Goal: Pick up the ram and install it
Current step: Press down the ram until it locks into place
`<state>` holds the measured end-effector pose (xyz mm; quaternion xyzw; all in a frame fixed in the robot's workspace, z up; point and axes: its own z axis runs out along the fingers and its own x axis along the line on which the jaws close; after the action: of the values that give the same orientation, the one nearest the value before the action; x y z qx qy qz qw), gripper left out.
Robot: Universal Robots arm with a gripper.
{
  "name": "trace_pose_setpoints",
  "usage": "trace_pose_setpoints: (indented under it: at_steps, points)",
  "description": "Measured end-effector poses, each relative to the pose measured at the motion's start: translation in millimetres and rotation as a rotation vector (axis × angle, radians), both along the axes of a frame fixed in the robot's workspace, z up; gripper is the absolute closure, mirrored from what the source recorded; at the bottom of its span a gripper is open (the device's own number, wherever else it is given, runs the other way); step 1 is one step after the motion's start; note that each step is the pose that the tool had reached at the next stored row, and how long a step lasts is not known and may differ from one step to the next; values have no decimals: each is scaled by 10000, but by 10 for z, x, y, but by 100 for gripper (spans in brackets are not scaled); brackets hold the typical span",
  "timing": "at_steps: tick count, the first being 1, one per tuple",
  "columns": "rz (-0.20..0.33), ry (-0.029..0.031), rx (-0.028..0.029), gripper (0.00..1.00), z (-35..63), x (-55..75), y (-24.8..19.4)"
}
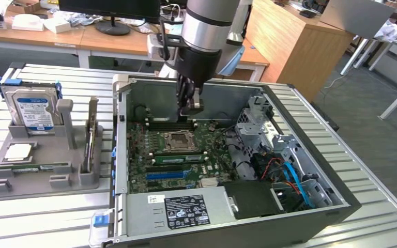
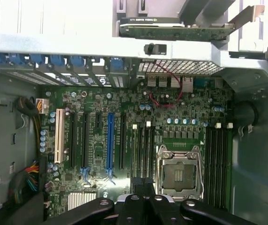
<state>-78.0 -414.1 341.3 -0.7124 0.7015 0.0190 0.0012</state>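
Observation:
The ram (image 1: 36, 168) is a thin green stick lying flat in the front groove of the grey holder (image 1: 40, 181), at the exterior view's left, outside the computer case. My gripper (image 1: 192, 107) hangs inside the open case (image 1: 336, 201), above the motherboard (image 1: 178, 155) and far from the ram. In the wrist view its black fingers (image 2: 143, 206) meet in the middle, shut with nothing seen between them, in line with the black memory slots (image 2: 143, 150) beside the empty CPU socket (image 2: 178, 176). More memory slots (image 2: 218, 159) lie on the socket's other side.
The holder also carries a silver hard drive with a blue-white label (image 1: 33, 111), a square silver CPU chip (image 1: 19, 151) and an upright card (image 1: 90, 139). Inside the case are a drive cage (image 1: 260, 124), blue and red cables (image 1: 291, 178) and a power supply (image 1: 178, 209).

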Motion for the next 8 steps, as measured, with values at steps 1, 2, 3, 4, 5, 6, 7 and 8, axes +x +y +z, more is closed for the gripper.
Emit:
trace_pose_setpoints:
  at_steps: [1,2,3,4,5,6,7,8]
  points:
    - [0,0,0,90,0,18,0]
    - [0,0,0,90,0,36,0]
    - [0,0,-1,90,0,55,0]
    - [0,1,-1,90,0,72,0]
    - [-1,0,-1,90,0,89,0]
    - [-1,0,-1,90,0,108,0]
    - [-1,0,-1,90,0,125,0]
    - [-1,0,-1,90,0,143,0]
